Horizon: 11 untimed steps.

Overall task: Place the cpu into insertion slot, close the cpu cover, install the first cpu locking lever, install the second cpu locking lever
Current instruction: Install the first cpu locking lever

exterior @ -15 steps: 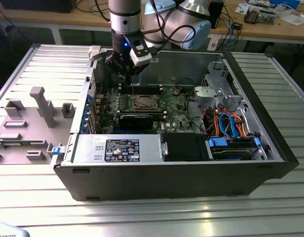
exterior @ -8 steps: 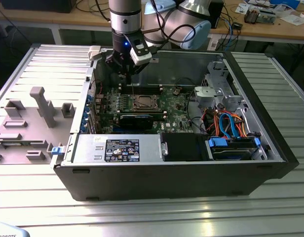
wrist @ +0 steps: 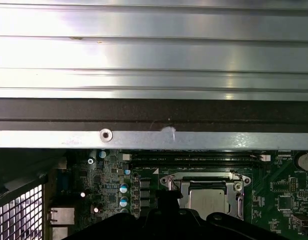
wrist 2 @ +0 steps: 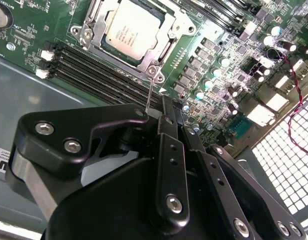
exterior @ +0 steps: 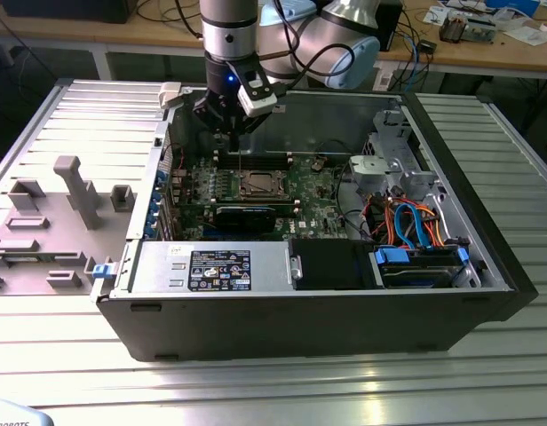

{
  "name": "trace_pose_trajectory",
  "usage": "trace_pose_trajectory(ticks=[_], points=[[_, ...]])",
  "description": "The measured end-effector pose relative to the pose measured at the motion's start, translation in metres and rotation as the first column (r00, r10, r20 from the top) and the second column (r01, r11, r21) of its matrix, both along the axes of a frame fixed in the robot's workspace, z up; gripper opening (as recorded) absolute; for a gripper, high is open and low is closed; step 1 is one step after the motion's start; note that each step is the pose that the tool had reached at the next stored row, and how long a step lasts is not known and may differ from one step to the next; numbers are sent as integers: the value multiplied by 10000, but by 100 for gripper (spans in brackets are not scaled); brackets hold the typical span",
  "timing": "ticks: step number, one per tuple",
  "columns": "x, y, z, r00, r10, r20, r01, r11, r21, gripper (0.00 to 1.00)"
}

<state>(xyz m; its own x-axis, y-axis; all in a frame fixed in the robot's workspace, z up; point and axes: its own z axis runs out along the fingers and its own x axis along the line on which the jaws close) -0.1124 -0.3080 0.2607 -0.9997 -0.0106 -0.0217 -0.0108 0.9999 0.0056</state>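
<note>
The cpu (exterior: 256,185) lies flat in its socket on the green motherboard, its dull silver top plain in both wrist views (wrist 2: 131,27) (wrist: 206,200). The cpu cover (wrist 2: 166,45) (wrist: 201,178) lies down around it as a silvery frame. One thin wire locking lever (wrist 2: 150,92) (exterior: 240,161) stands up from the socket's corner. Its free end reaches the black gripper (exterior: 235,133) (wrist 2: 166,114), which hangs just above the socket's far edge with its fingers together. The lever is not clamped between them.
The open computer case holds a long black card (exterior: 245,216) in front of the socket, a power supply (exterior: 211,269) at the front, and a drive cage with orange and blue cables (exterior: 416,222) at the exterior view's right. Black memory slots (wrist 2: 94,70) flank the socket. A grey fixture tray (exterior: 51,222) lies outside the case at the exterior view's left.
</note>
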Motion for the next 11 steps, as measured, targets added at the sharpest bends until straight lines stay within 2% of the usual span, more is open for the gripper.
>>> trace_pose_trajectory(ticks=[11], points=[[16, 0, 0, 10000, 0, -1, 0, 10000, 0, 11]])
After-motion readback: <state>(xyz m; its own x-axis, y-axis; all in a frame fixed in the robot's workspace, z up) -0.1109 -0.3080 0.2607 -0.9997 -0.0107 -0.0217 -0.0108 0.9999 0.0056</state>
